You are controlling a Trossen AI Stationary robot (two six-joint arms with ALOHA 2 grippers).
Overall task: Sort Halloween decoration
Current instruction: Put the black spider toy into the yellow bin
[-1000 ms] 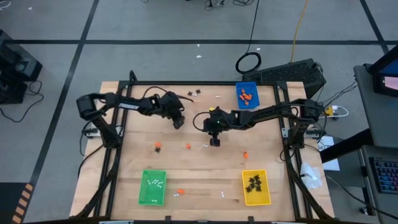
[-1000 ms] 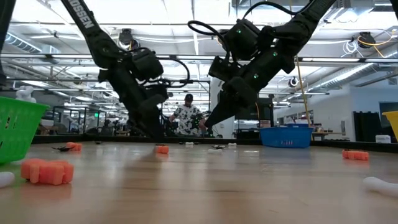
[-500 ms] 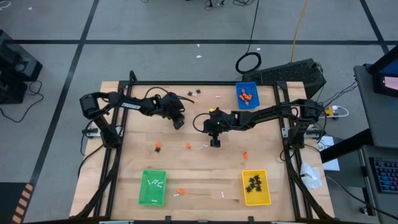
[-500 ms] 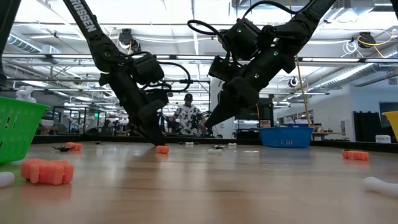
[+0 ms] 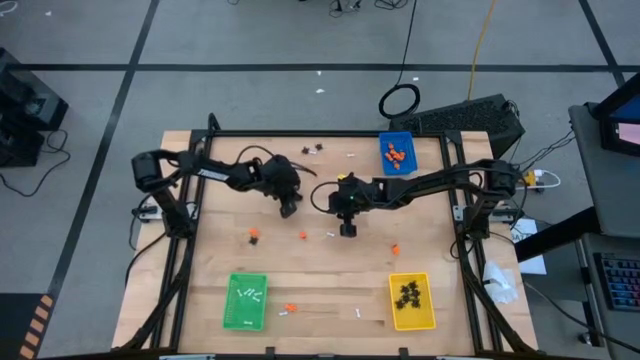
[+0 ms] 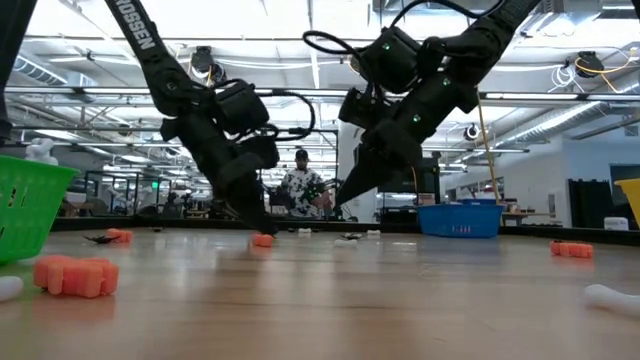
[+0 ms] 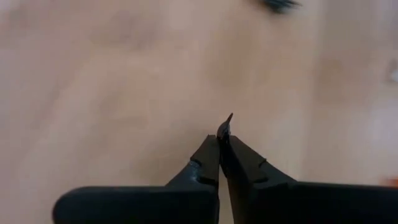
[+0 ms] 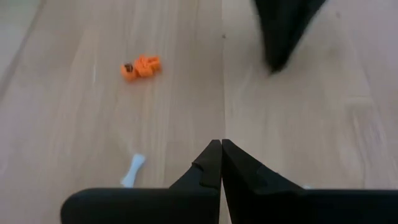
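Two grippers: left gripper [image 5: 290,209] and right gripper [image 5: 346,229] mid-counter, jaws pressed together; left pinches a thin dark sliver, right nothing.
Trinkets: small orange plastic lump [image 8: 140,66] and white bone-like stick [image 8: 132,169] lie loose near the right jaws, likely next.
Room: pale wooden counter [image 5: 215,250] open toward 6 o'clock.

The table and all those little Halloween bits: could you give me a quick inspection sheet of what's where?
Surface: wooden table, bare between the items.
Job's things: orange lumps in the blue tray; black spiders in the yellow tray; white bones in the green tray; loose orange lump, another, loose bone.
Clutter: nothing seen.
Grippers: left gripper and right gripper at mid-table, fingers shut, left holding a thin dark sliver, right nothing.
Cables: coil on the floor beyond the table.
Surroundings: person far behind.
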